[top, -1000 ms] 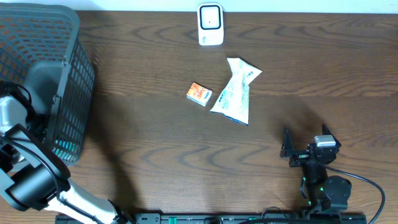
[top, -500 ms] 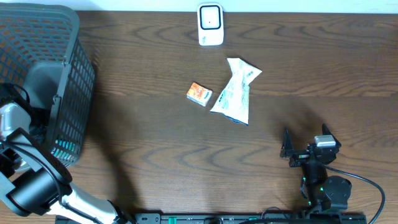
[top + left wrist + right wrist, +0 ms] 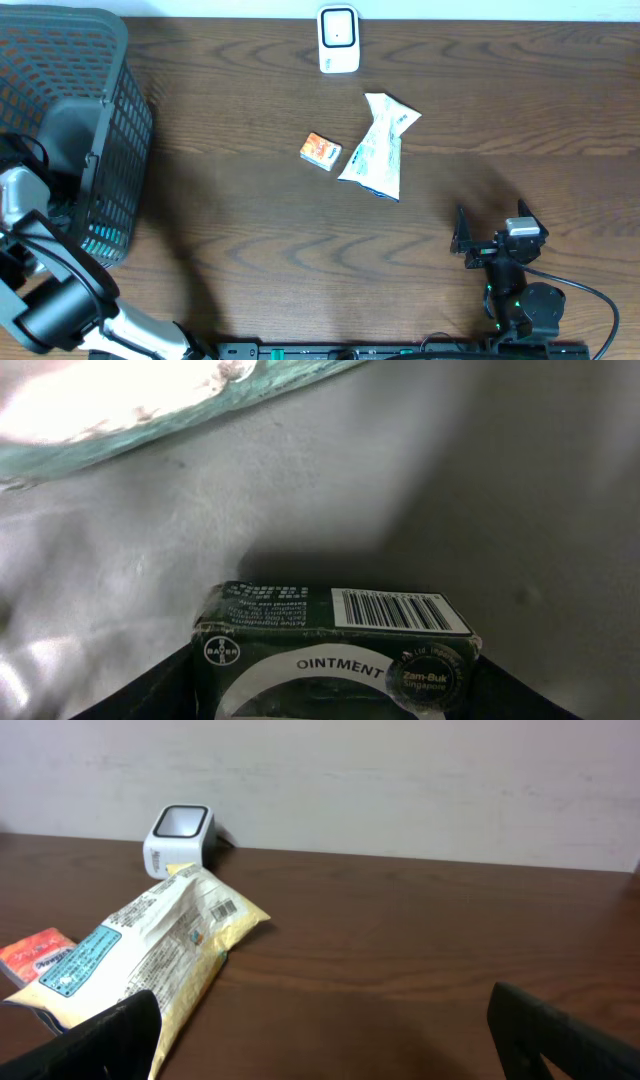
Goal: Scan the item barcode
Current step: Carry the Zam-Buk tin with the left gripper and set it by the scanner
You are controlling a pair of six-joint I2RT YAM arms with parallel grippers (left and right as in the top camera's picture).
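Sees the ointment box (image 3: 335, 650) in the basket (image 3: 100, 20), barcode (image 3: 390, 610) toward the wrist cam, straddled by the 2 fingers (image 3: 160, 700) of the partly open left gripper (image 3: 338, 670), and the right gripper (image 3: 322, 1005) wide open, empty; cannot tell if pressing the box yet. Could tilt or drop it w/ an off-centre pinch, or snag the mesh wall (image 3: 130, 150) on lifting. Leaves open desk (image 3: 250, 230) toward the scanner (image 3: 339, 40).
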